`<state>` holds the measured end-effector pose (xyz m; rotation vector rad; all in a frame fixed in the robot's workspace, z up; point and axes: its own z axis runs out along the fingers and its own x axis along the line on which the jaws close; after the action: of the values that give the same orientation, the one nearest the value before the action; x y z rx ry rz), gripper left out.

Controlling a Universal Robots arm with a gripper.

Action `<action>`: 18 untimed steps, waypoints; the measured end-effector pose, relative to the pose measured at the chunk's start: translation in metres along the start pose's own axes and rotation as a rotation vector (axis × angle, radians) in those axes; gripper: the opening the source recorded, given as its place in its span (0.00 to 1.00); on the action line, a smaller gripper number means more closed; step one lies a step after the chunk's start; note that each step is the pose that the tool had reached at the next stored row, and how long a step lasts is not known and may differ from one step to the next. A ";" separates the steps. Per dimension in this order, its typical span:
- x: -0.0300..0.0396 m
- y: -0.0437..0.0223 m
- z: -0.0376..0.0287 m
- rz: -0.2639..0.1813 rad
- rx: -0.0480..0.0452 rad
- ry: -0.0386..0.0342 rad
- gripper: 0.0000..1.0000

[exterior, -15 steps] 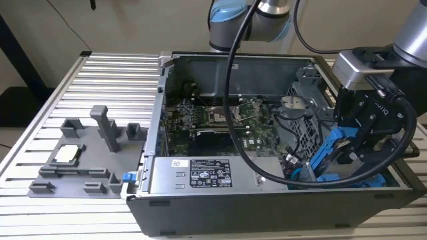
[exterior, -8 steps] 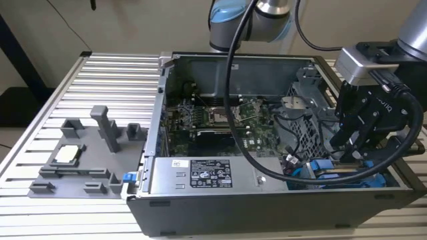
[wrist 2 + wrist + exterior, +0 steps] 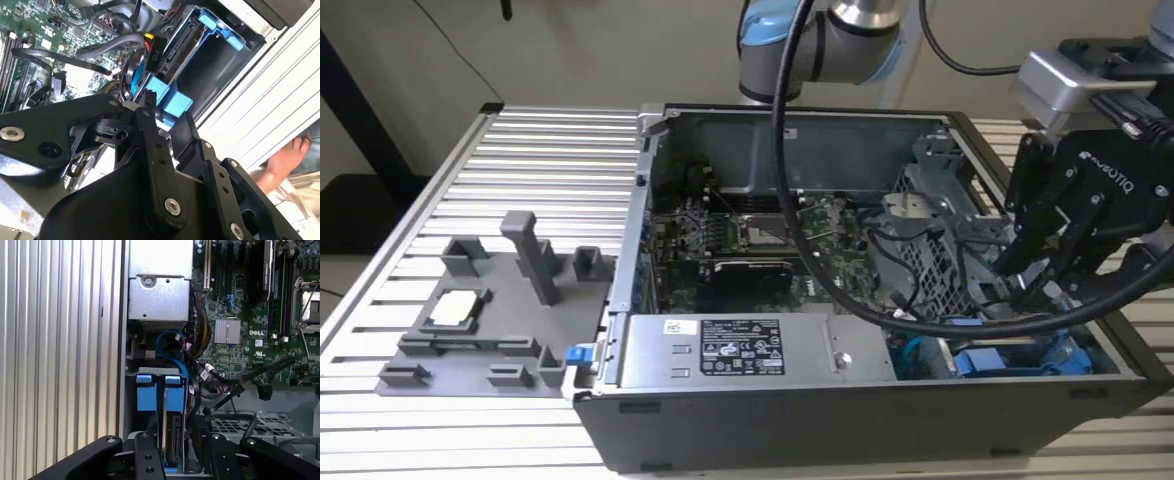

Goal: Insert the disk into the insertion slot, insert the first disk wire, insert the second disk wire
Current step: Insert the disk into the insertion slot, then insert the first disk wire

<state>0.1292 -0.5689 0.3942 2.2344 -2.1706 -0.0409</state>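
Disk-insertion step: fingers (image 3: 149, 460) narrowly parted, empty above the blue-framed disk (image 3: 173, 440), which sits edgewise in the insertion slot (image 3: 220, 70) at a case (image 3: 854, 420) corner. Seating likely needs a straight push.

- We record the black end effector (image 3: 175, 460) above the disk (image 3: 172, 440), which stands on edge in its blue frame.
- Two blue tabs (image 3: 144, 392) sit side by side just beyond the end effector, within the grey rim of the insertion slot (image 3: 150, 371).
- A blue cable (image 3: 167, 340) loops between that slot and a silver metal box (image 3: 160, 297).
- The green motherboard (image 3: 250, 315) lies beside these, with black wires (image 3: 260, 372) crossing it.
- The ribbed tabletop (image 3: 60, 350) runs alongside the case.
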 end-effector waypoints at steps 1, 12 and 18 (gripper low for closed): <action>0.0000 0.0001 -0.0023 0.000 0.0000 0.0004 0.40; 0.0000 0.0000 -0.0037 -0.014 0.0856 -0.0935 0.40; 0.0002 -0.0010 -0.0034 -0.016 0.0938 -0.1541 0.40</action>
<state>0.1303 -0.5691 0.3975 2.3739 -2.2753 -0.1179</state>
